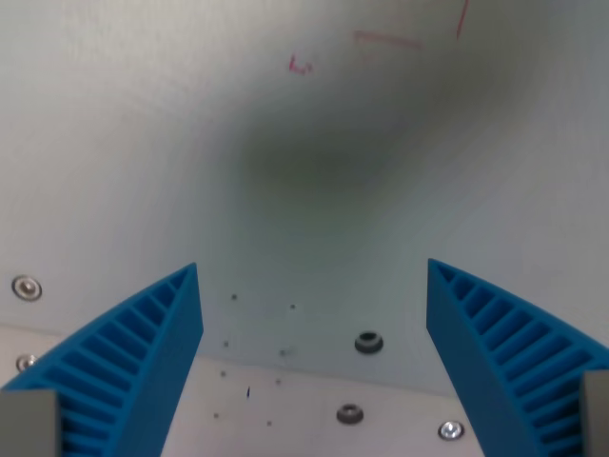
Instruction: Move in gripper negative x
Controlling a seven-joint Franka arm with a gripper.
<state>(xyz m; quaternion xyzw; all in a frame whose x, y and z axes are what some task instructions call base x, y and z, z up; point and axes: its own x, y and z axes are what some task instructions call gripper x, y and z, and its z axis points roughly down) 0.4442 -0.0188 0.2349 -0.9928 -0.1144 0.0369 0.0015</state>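
My gripper (314, 271) is open, with nothing between its two blue ribbed fingers. One finger (143, 352) rises from the wrist view's lower left, the other (495, 352) from the lower right. They hang above a pale grey-white table surface (285, 114). A dark blurred shadow (314, 162) lies on the surface ahead of the fingers.
Faint red pen marks (381, 38) sit near the top of the surface. Screw heads and bolt holes (368, 342) dot the lower part, with more bolt holes at the left edge (26, 287). A seam between plates (314, 374) runs across the bottom.
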